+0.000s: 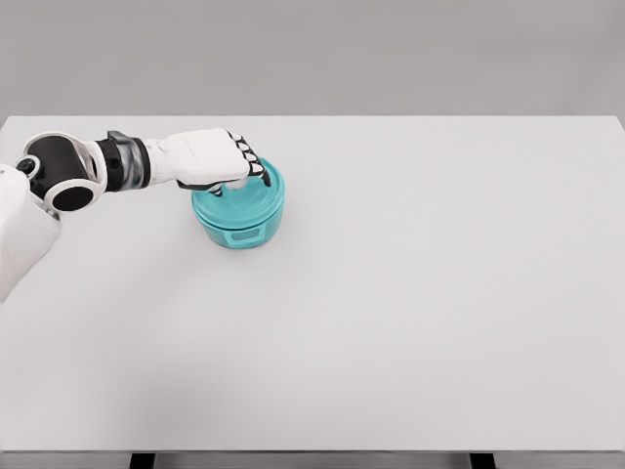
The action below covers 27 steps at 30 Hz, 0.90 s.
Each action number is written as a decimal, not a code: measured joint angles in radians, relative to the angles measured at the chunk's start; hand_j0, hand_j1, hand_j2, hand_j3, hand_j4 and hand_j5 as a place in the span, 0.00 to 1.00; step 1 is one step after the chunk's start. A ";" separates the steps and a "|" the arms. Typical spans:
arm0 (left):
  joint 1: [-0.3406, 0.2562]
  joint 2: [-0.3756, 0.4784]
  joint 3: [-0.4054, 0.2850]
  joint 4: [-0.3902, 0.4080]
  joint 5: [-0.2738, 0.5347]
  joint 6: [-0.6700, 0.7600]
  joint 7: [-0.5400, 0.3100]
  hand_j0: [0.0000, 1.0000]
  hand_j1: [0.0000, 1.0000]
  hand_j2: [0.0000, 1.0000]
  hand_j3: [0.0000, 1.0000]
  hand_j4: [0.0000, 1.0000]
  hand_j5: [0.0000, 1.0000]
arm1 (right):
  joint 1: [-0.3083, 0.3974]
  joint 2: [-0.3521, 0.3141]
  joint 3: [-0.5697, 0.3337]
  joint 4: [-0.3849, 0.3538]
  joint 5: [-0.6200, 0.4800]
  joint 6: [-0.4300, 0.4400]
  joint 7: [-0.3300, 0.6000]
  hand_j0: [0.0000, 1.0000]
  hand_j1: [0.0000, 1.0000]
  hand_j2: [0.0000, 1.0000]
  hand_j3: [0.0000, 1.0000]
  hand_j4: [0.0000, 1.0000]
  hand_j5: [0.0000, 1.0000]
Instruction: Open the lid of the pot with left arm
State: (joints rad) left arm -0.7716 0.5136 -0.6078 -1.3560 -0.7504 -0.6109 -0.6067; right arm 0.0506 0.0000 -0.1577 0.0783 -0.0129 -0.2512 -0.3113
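Head view, left hand (217, 158) over teal pot (239, 217), fingers (256, 168) curled down onto lid (244, 195), grip unclear

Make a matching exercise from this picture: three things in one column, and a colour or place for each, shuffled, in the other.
Things:
1. pot
2. left hand
3. table

Descriptions:
A. pale grey surface, under everything
B. teal, standing left of the table's middle
C. white, lying over the lid with dark-tipped fingers curled down onto it

Pairs: 1-B, 2-C, 3-A

Left hand (227, 161) extended, fingers curled down
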 measured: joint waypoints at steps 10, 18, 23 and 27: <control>0.002 0.002 0.001 0.000 0.015 -0.001 -0.002 0.59 0.59 0.59 0.59 0.59 0.59 | 0.000 0.000 0.000 0.000 0.000 0.000 0.000 1.00 1.00 1.00 1.00 1.00 1.00; 0.000 0.019 0.005 0.000 0.054 -0.003 -0.004 0.52 0.52 0.52 0.52 0.52 0.52 | 0.000 0.000 0.000 0.000 0.000 0.000 0.000 1.00 1.00 1.00 1.00 1.00 1.00; -0.005 0.028 0.008 0.000 0.072 -0.003 -0.005 0.51 0.51 0.51 0.51 0.51 0.51 | 0.000 0.000 0.000 0.000 0.000 0.000 0.000 1.00 1.00 1.00 1.00 1.00 1.00; -0.008 0.086 0.041 -0.005 0.154 -0.003 -0.005 0.51 0.51 0.51 0.51 0.51 0.51 | 0.000 0.000 0.000 0.000 0.000 0.000 0.000 1.00 1.00 1.00 1.00 1.00 1.00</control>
State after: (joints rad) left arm -0.7793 0.5997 -0.5669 -1.3615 -0.5966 -0.6137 -0.6114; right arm 0.0506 0.0000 -0.1578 0.0783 -0.0129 -0.2512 -0.3113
